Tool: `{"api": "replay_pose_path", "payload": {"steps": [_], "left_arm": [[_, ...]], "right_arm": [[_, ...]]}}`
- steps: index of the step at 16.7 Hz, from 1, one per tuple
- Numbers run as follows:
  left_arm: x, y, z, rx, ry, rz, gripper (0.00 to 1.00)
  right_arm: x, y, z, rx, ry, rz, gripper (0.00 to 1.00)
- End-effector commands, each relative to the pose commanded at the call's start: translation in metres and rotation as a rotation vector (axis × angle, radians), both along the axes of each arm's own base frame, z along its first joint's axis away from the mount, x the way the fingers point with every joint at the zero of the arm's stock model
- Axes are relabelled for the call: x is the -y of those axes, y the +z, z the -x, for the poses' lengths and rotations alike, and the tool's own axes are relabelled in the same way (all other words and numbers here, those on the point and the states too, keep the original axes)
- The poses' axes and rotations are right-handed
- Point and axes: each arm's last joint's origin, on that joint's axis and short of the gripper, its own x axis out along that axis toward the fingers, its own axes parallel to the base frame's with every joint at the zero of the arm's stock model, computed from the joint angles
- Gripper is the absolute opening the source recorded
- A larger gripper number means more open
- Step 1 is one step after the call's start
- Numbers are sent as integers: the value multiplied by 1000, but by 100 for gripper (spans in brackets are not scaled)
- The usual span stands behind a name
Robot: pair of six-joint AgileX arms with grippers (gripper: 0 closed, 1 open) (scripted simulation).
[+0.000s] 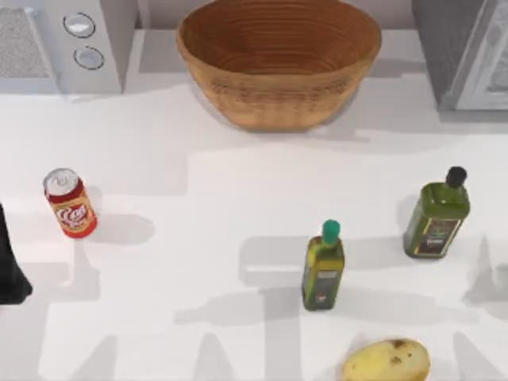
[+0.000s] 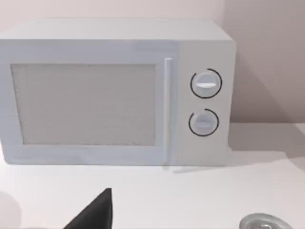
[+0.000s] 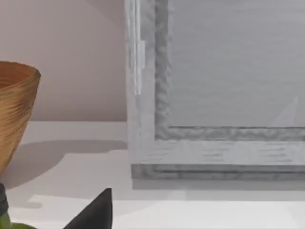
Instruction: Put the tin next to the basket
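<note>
Tin (image 1: 69, 204) stands upright on the white table (image 1: 214, 198) at the left side, well apart from the basket (image 1: 278, 59), which sits far center against the back edge. Tin's silver top (image 2: 264, 222) peeks into the left wrist view at the frame edge. Nothing touches the tin. Left arm (image 1: 12, 262) is a dark shape at the table's left edge, just near-left of the tin, not touching it; can't tell how its jaws stand. A dark fingertip (image 2: 95, 212) pokes into the left wrist view, facing a white microwave (image 2: 116, 93) with two round knobs, which sits far left on the table (image 1: 67, 40). Right wrist view shows another dark fingertip (image 3: 95, 212), the basket's side (image 3: 14, 109) and a grey-white appliance (image 3: 214, 90) at far right; right jaws' state can't be told either. Two green bottles stand upright on the right half: one with green cap (image 1: 323, 266) near center, one with black cap (image 1: 436, 214) further right. A potato (image 1: 386, 361) lies at the near edge, right of center, just near of the green-cap bottle.
</note>
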Motion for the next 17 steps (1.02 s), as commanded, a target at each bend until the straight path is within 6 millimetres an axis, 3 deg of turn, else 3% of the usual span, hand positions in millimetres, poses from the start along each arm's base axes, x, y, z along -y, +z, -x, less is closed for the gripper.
{"api": "replay_pose_path", "payload": {"steps": [5,10,14,17], "left_arm": [[0,11,0,-50,-3,-28,100],[3,62,-16,-287,-48,-149,100],[8,99,-62,-606,-139,-283,100],[16,107,-114,-879,-245,-383,100]], "right_arm": [[0,0,0,0,0,0,100],[0,0,0,0,0,0,100],[0,0,0,0,0,0,100],[0,0,0,0,0,0,100]]}}
